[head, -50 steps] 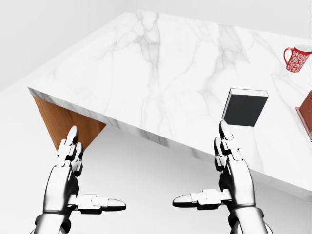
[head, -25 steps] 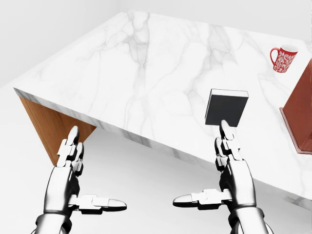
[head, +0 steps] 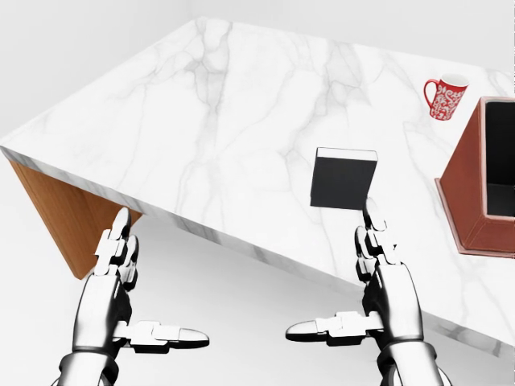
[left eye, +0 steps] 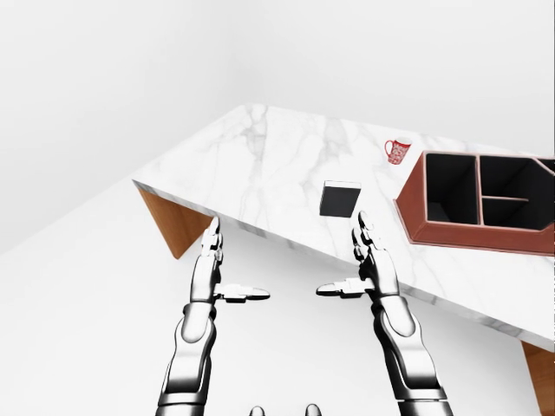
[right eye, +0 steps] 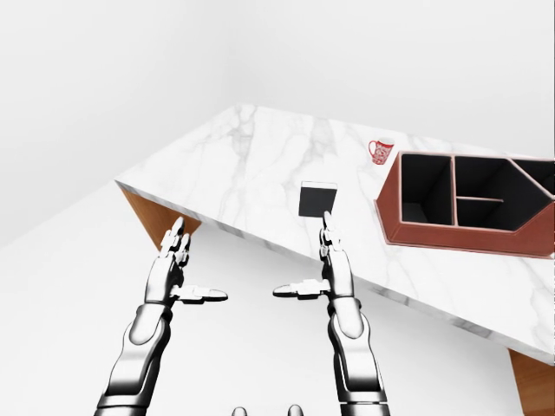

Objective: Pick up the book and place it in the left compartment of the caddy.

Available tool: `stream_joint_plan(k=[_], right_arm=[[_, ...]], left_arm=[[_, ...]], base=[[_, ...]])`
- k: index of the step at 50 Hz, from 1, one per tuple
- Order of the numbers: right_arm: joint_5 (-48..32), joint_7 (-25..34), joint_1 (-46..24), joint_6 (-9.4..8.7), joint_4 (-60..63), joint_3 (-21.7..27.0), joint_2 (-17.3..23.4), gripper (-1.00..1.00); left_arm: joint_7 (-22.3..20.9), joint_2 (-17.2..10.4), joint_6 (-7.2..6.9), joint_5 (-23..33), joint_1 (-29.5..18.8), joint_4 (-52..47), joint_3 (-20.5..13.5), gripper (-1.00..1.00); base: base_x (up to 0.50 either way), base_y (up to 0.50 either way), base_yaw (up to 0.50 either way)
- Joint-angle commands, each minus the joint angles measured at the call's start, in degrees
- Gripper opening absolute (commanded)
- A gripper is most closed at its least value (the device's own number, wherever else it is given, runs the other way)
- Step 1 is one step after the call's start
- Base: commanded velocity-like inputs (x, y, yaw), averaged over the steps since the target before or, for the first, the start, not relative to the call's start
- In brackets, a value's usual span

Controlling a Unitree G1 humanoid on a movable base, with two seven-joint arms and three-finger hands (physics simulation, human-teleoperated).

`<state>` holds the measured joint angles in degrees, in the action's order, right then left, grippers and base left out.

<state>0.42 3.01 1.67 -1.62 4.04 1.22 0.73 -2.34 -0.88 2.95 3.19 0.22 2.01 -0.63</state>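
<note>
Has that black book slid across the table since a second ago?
No. The book keeps its place relative to the red mug; everything shifts left together, so the camera moved.

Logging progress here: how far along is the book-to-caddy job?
Nothing is done yet: the book lies flat on the marble table, outside the caddy. Both robot hands, left and right, are open and empty, short of the table edge. Grasping, lifting and placing in the left compartment all remain.

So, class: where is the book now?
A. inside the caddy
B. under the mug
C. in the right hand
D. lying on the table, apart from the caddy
D: the book lies flat on the table, left of the caddy, with both hands open and empty.
</note>
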Motion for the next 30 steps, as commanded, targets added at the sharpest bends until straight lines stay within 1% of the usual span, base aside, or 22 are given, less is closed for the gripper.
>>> stream_joint_plan(k=[1, 2, 3, 5, 7, 8, 10, 11, 12, 18, 22, 24, 26, 28, 30], right_arm=[[0.0, 0.04, -0.09, 0.25, -0.32, 0.04, 0.02, 1.0], [0.05, 0.02, 0.06, -0.12, 0.17, 0.01, -0.02, 1.0], [0.02, -0.01, 0.14, -0.17, 0.32, -0.03, -0.04, 1.0], [-0.06, -0.03, 0.15, 0.15, 0.05, -0.05, -0.04, 1.0], [-0.06, -0.04, 0.13, 0.06, 0.12, -0.07, -0.05, 1.0], [-0.05, -0.02, 0.1, 0.13, -0.02, -0.05, -0.03, 1.0], [-0.08, -0.06, 0.19, -0.11, 0.31, -0.1, -0.06, 1.0], [-0.05, -0.09, 0.26, -0.28, 0.53, -0.11, -0.08, 1.0], [-0.02, -0.09, 0.31, -0.39, 0.71, -0.11, -0.09, 1.0], [0.11, 0.02, -0.22, 0.82, -1.04, 0.19, 0.04, 1.0], [0.03, -0.1, 0.2, 0.1, 0.11, 0.01, -0.04, 1.0], [0.1, -0.09, 0.0, 0.27, -0.27, 0.09, -0.02, 1.0], [0.12, -0.1, -0.1, 0.37, -0.47, 0.12, -0.01, 1.0], [0.16, -0.15, -0.06, 0.21, -0.24, 0.13, -0.03, 1.0], [0.28, -0.11, -0.19, 0.56, -0.69, 0.26, 0.02, 1.0]], left_arm=[[-0.06, 0.02, -0.24, 0.02, 0.22, -0.48, 0.06, 1.0], [-0.03, 0.05, -0.42, 0.06, 0.28, -0.72, 0.1, 1.0], [-0.02, 0.03, -0.31, 0.08, 0.24, -0.55, 0.08, 1.0], [-0.04, 0.07, -0.59, 0.07, 0.48, -1.06, 0.15, 1.0], [-0.03, 0.02, -0.04, 0.07, 0.28, -0.36, 0.06, 1.0], [-0.04, 0.05, -0.2, 0.05, 0.34, -0.54, 0.09, 1.0], [0.04, 0.03, 0.02, 0.11, 0.21, -0.19, 0.05, 1.0], [0.08, 0.08, -0.42, 0.18, 0.44, -0.78, 0.14, 1.0], [0.11, 0.09, -0.43, 0.22, 0.45, -0.77, 0.16, 1.0], [0.2, 0.08, -0.19, 0.19, 0.18, -0.16, 0.09, 1.0], [0.24, 0.0, 0.39, 0.11, -0.29, 0.92, -0.08, 1.0], [0.28, -0.01, 0.37, 0.15, -0.28, 0.87, -0.08, 1.0], [0.32, 0.04, -0.14, 0.24, 0.02, 0.09, 0.05, 1.0], [0.34, 0.01, 0.05, 0.19, -0.21, 0.51, -0.04, 1.0], [0.32, -0.02, 0.21, 0.14, -0.42, 0.87, -0.1, 1.0]], base=[[0.09, -0.17, 0.0], [0.09, -0.17, 0.0], [0.09, -0.17, 0.0], [0.09, -0.17, 0.0], [0.09, -0.17, 0.0], [0.09, -0.17, 0.0], [0.09, -0.17, 0.0], [0.09, -0.17, 0.0], [0.09, -0.17, 0.0], [0.09, -0.17, 0.0], [0.09, -0.17, 0.0], [0.09, -0.17, 0.0], [0.09, -0.17, 0.0], [0.09, -0.17, 0.0], [0.09, -0.17, 0.0]])
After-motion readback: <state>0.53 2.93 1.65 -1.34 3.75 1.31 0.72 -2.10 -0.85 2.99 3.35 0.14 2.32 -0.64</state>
